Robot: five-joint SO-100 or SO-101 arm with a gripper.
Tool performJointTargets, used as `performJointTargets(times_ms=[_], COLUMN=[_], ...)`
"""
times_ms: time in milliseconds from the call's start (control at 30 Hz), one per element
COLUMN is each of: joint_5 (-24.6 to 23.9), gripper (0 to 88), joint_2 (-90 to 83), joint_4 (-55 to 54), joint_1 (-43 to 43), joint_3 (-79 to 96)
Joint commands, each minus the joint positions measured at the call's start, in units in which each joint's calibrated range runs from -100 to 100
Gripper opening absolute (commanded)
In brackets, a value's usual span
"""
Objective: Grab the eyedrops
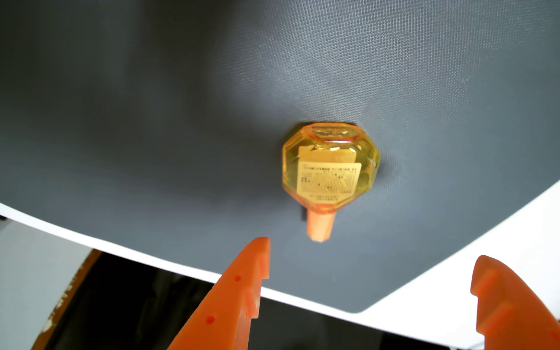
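Your jaws are spread wide, empty. The eyedrops [330, 171] lie beyond the gap, toward the left fingertip [261, 245]. The bottle's cap points back at you.

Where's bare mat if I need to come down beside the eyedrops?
The grey mat is bare left, right and beyond the eyedrops. It is tightest between the bottle's cap and the open end effector, near the mat's white edge.
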Motion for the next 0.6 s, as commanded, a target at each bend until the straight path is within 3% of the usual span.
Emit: performJointTargets(times_ms=[0, 567], joint_5=[0.59, 0.33], gripper=[33.7, 33.4], joint_2=[2.69, 7.61], joint_4=[3.03, 4.41], joint_1=[0.46, 0.54], joint_3=[-5.24, -5.69])
